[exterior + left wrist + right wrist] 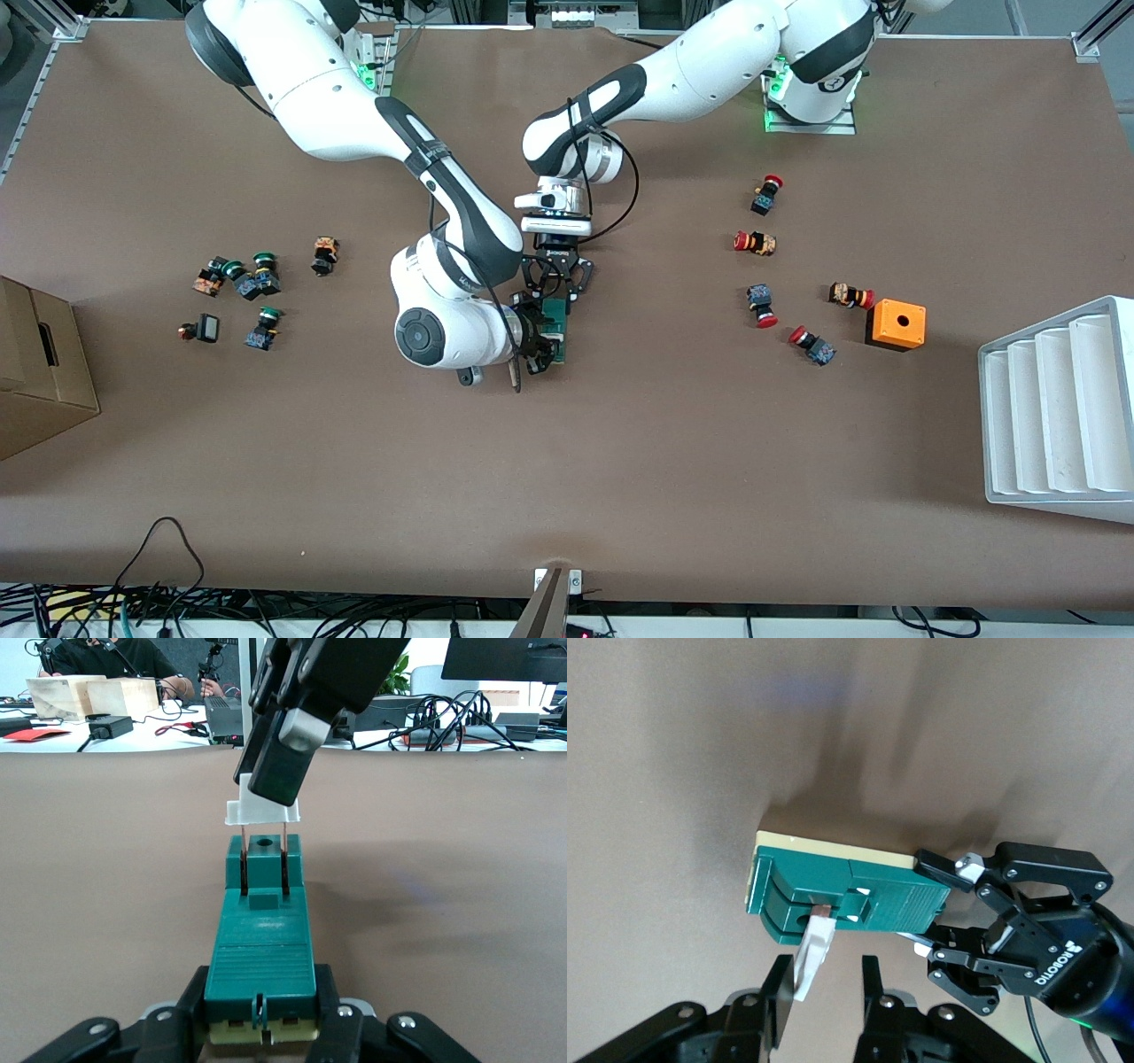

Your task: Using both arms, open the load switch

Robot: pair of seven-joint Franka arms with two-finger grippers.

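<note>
The dark-green load switch (556,321) lies on the brown table near its middle. My left gripper (558,288) is shut on one end of its body (261,939), with a finger (199,992) on each side. The white end piece (261,808) stands lifted off the other end on two thin copper pins. My right gripper (538,341) straddles that white piece (813,952). Its jaws stand apart: the piece leans on one finger (778,992), with a bare gap to the other. In the right wrist view the left gripper (943,908) clamps the green body (859,890).
Several red-capped push buttons (756,242) and an orange box (897,323) lie toward the left arm's end, beside a white slotted rack (1059,408). Green-capped buttons (257,279) and a cardboard box (40,372) are at the right arm's end.
</note>
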